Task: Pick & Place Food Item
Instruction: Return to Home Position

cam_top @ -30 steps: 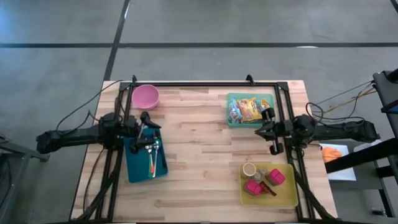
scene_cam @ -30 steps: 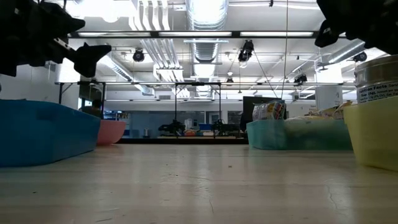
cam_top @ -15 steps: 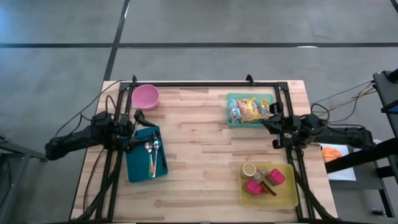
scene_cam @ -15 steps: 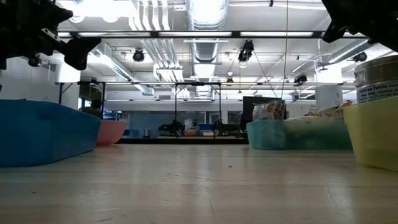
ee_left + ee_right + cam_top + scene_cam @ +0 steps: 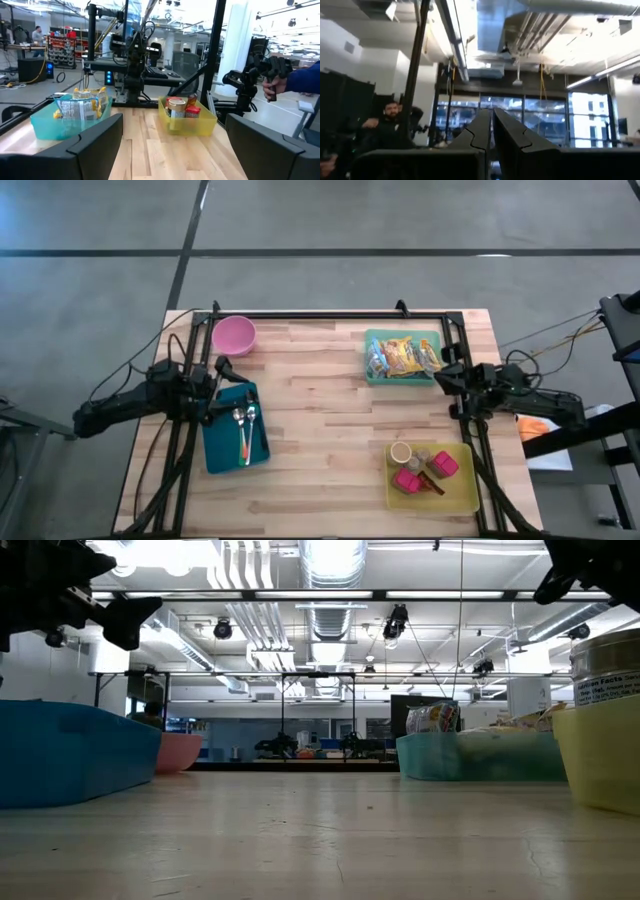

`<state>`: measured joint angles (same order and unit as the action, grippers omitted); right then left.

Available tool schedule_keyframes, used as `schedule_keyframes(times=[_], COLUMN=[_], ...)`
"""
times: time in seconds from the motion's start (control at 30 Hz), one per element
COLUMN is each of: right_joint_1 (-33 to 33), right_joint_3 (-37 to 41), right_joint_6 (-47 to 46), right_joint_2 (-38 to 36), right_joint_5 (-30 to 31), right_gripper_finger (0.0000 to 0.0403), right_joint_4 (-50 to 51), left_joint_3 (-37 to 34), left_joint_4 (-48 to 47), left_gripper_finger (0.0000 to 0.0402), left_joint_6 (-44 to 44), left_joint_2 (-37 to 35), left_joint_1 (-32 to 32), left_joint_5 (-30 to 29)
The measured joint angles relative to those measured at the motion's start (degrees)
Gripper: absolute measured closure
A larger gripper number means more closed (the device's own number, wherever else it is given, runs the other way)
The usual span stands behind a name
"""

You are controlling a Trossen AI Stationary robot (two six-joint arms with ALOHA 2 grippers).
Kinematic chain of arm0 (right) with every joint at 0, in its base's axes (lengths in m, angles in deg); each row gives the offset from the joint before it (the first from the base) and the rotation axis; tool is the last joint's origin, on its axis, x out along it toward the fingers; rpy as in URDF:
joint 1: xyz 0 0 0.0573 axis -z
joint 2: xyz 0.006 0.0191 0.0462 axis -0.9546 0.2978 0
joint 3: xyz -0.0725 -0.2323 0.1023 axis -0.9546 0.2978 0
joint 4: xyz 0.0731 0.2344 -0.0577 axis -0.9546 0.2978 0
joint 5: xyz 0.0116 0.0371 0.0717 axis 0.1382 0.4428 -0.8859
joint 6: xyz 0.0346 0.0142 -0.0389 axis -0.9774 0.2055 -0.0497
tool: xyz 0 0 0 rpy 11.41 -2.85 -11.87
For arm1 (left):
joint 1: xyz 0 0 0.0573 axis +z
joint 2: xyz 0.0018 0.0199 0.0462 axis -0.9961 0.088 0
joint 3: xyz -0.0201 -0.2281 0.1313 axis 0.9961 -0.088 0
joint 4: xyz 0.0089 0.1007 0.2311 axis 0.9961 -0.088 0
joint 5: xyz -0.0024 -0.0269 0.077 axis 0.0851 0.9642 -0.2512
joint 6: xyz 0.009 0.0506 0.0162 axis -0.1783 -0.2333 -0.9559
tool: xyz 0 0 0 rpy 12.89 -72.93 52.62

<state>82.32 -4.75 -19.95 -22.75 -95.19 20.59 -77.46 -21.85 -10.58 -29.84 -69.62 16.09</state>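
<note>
Snack packets lie in a teal bin at the far right of the wooden table. Cans and pink boxes sit in a yellow bin at the near right. My left gripper hangs open and level above the far left corner of the blue tray, holding nothing. In its wrist view the left gripper faces both bins across the table. My right gripper is shut and empty beside the teal bin's right end. In its wrist view the right gripper points up at the ceiling.
A pink bowl stands at the far left. Two spoons lie in the blue tray. A black frame runs along the table's far edge and sides. People stand beyond the table, one with a blue sleeve.
My left gripper has drawn back from over the tray toward the table's left edge and stayed open. My right gripper has pulled back toward the right edge, rising a little and tipping its shut fingers upward. No object has moved.
</note>
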Motion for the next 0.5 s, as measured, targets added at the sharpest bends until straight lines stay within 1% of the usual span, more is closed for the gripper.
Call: schedule_keyframes(times=[0.27,0.5], right_joint_1=[0.0,0.0], right_joint_3=[0.04,0.04], right_joint_6=[-0.79,-1.96], right_joint_2=[2.3,2.35], right_joint_5=[-0.71,-0.69], right_gripper_finger=[0.0384,0.0384], right_joint_4=[2.19,2.7], left_joint_3=[-0.58,-2.61], left_joint_4=[-0.51,-2.86], left_gripper_finger=[0.0046,0.0046], left_joint_6=[0.19,0.21], left_joint_2=[0.33,0.37], left_joint_1=[-0.02,0.0], left_joint_5=[-0.24,-0.25])
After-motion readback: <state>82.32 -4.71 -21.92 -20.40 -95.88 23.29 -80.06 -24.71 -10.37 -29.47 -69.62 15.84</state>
